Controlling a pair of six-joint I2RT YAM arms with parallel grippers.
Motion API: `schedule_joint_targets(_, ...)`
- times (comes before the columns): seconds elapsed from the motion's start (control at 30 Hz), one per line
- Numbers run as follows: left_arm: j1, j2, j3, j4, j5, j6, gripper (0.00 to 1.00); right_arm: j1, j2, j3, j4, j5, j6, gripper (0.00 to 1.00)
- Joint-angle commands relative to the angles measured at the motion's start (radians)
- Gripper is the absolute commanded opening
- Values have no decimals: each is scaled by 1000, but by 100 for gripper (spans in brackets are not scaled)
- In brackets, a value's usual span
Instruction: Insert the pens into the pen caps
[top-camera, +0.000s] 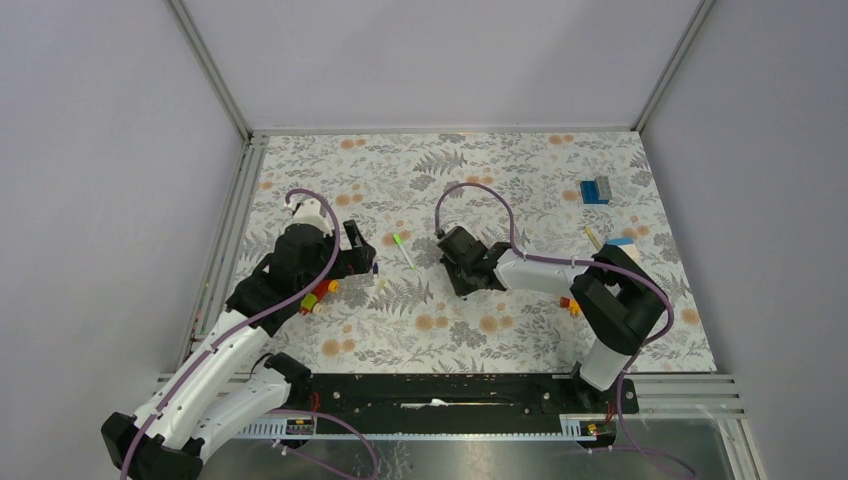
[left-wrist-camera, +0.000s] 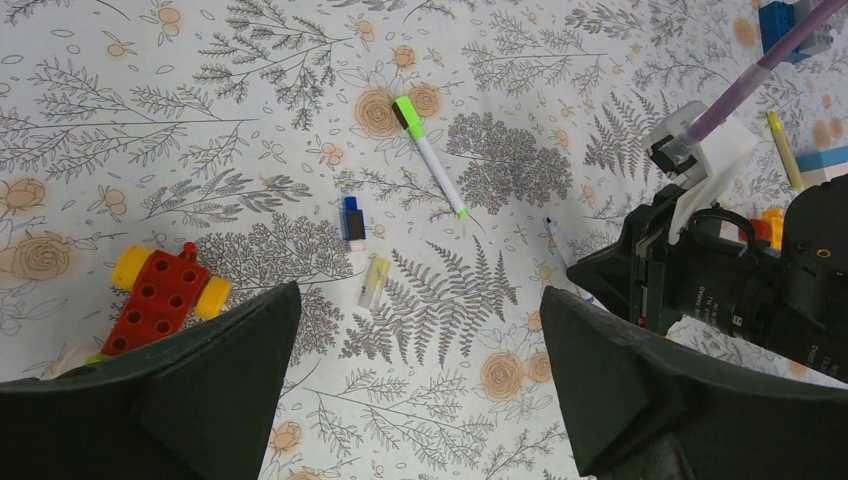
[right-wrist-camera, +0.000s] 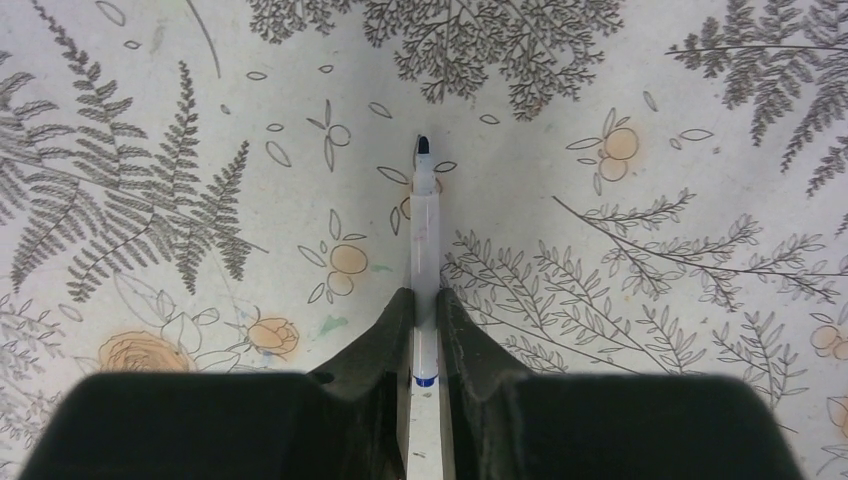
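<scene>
My right gripper is low on the table and shut on the barrel of a white pen that lies flat. The pen's dark tip points away from the gripper and its blue end sits between the fingers. My left gripper hovers open with nothing in it. Ahead of it lie a dark blue pen cap and a pale yellowish cap. A white pen wearing a green cap lies between the arms. A yellowish pen lies at the far right.
A red and yellow toy brick sits by the left gripper. A blue brick stands at the back right, a light blue one is nearer, and small red-yellow bricks lie beside the right arm. Walls enclose the flowered mat.
</scene>
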Motion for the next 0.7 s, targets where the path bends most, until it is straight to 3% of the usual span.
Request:
schedule_joint_targets(0.0,-3,-29,8,49,31,-18,99,8,-35,-25,18,-84,3,0)
schedule_joint_targets(0.37,-2,-41,1,114,119,-78,99,8,-183,-63,207,-209,34,0)
schedule_joint_targets(0.67,-2,-27,-14,238,269,-168,98,8,-339,-137,420,-283,55,0)
